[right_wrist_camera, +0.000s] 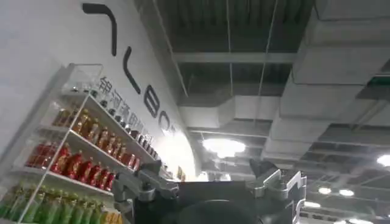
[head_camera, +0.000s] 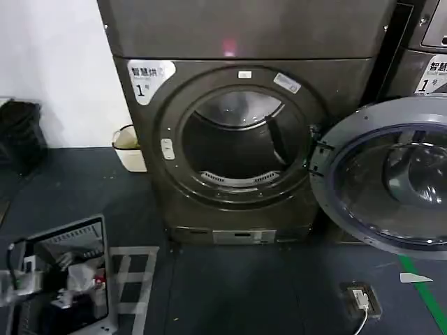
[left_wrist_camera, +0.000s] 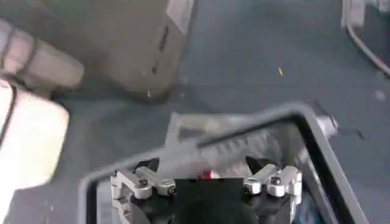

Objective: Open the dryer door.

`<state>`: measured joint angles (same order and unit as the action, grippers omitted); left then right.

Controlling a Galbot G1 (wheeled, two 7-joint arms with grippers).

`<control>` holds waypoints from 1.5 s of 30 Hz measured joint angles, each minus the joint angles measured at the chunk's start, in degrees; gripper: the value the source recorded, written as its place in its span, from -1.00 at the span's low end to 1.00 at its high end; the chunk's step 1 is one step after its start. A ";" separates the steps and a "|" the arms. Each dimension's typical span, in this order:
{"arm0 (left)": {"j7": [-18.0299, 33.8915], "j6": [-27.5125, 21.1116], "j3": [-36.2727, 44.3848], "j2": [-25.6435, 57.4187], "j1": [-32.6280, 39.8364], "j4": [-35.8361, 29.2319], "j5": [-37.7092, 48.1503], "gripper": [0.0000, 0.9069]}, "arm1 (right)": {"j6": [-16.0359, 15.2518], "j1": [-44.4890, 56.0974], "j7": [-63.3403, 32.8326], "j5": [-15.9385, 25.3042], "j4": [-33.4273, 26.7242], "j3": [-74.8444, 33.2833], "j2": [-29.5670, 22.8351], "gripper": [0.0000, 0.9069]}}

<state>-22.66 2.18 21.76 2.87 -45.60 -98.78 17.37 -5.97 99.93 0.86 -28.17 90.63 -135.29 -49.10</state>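
The dryer [head_camera: 244, 35] is a dark grey-bronze machine with a white "1" label and a pink light. Its round drum opening [head_camera: 237, 143] is uncovered. The dryer door [head_camera: 334, 150] is swung wide to the right on its hinge, grey inner face and domed glass turned toward me. My left gripper [left_wrist_camera: 201, 165] hangs open low at the left, over a grey basket of items on the floor, holding nothing. The dryer's bottom corner [left_wrist_camera: 122, 49] lies beyond it. My right gripper [right_wrist_camera: 204, 171] is open and points up at the ceiling, away from the dryer.
A white bin [head_camera: 129, 150] stands at the dryer's left foot, and a black bin [head_camera: 17, 132] is farther left. The basket stands on the floor front left. A neighbouring machine [head_camera: 429, 49] stands behind the open door. A small box with cable [head_camera: 361, 300] lies front right.
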 joint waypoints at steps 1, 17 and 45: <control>-0.58 -0.20 -0.47 0.45 -0.81 0.17 -0.09 1.00 | 0.04 0.19 0.00 0.00 -0.19 -0.33 0.16 1.00; -2.20 -1.64 -14.04 6.91 -15.50 -0.69 -0.60 1.00 | 0.65 0.68 0.29 0.00 -1.17 -1.23 0.17 1.00; -2.43 -1.19 -14.03 7.54 -16.10 -0.71 -2.86 1.00 | 0.75 1.69 0.50 -0.15 -1.08 -2.06 0.13 1.00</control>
<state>-25.09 0.99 7.74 10.41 -61.70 -99.49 14.51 -5.22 101.61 1.36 -28.32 89.55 -137.35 -48.97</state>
